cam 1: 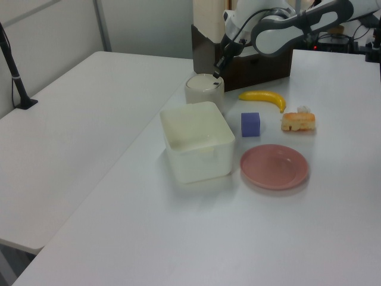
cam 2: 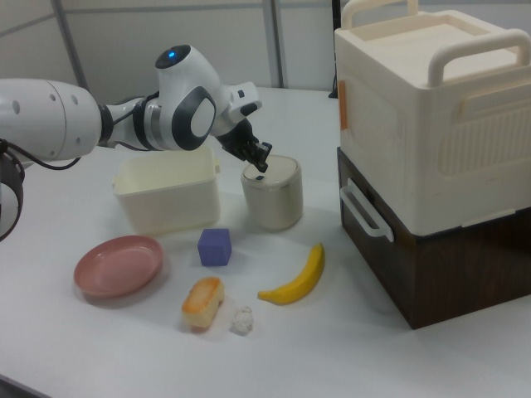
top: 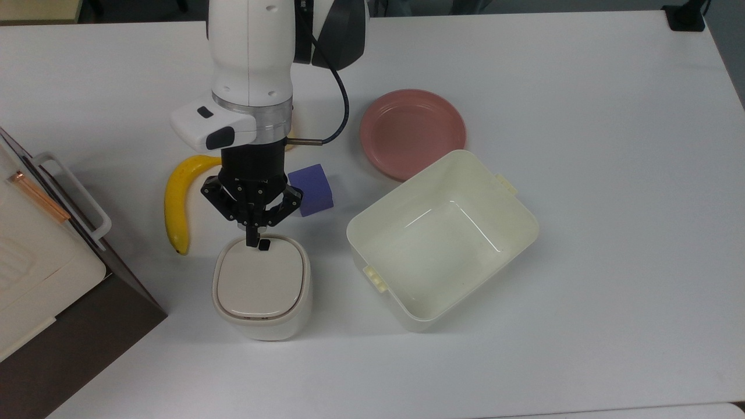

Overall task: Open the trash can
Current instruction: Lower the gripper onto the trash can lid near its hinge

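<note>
- Top view: trash can (top: 262,288) sits on the bench (top: 582,326) w/ its beige lid (top: 260,279) flat & closed; banana (top: 174,203) just off toward the top view's left, purple cube (top: 311,190) & big lidless tub (top: 442,235) toward the top view's right
- Hand (top: 252,238) points down w/ fingers pinched together to one tip, holding nothing; tip lies right beside the dark button (top: 264,245), a touch to the top view's left of it
- To do it well, I'd say: nudge the tip onto the button's centre, then press straight down, short & firm, so the can doesn't skid or tip; back off upward so the lid has room to swing
- Hard to tell here: whether tip already touches lid – height doesn't read from above; wrist covers part of banana & cube
- Left view: can (cam 1: 204,91) behind the tub (cam 1: 197,141), arm reaching over it; hand (cam 1: 215,74) just above the lid's far edge, any gap too fine to judge; pink plate (cam 1: 274,166) well apart
- Right view: hand (cam 2: 261,164) at the can's (cam 2: 272,193) top rim, next to the stacked crate (cam 2: 431,116); button itself visible just below the dark tip, hinge side not made out
</note>
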Robot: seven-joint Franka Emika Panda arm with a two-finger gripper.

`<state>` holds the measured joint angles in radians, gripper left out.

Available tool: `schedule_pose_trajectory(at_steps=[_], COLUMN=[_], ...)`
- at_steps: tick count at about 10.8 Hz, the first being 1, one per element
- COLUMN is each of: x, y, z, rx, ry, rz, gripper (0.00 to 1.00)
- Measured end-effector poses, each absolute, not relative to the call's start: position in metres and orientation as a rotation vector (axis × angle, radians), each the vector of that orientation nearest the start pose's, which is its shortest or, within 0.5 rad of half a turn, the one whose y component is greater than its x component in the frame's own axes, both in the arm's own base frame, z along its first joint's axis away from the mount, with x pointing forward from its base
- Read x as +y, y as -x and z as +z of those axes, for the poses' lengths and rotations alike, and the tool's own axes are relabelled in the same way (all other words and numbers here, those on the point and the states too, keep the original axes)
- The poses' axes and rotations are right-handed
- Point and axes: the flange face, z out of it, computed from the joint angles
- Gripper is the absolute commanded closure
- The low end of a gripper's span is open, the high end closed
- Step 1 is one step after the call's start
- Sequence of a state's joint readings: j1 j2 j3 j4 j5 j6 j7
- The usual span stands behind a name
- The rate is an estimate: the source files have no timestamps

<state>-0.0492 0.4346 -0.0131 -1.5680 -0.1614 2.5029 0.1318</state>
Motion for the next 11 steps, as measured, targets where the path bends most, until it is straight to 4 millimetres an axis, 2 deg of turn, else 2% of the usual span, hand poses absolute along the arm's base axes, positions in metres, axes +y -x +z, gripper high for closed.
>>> schedule_pose_trajectory(at_steps=[3, 5, 7, 11], x=[-0.055, -0.058, -0.056, -0.045], y=[-0.718, -0.719, -0.72, -0.721], z=[0.446, 0.436, 0.429, 0.43], rx=[0.132, 0.115, 0.099, 0.076], ry=[3.179, 3.202, 3.212, 3.201], rz=[-0.815, -0.797, -0.784, -0.787], gripper=[1.0, 1.0, 1.0, 1.0])
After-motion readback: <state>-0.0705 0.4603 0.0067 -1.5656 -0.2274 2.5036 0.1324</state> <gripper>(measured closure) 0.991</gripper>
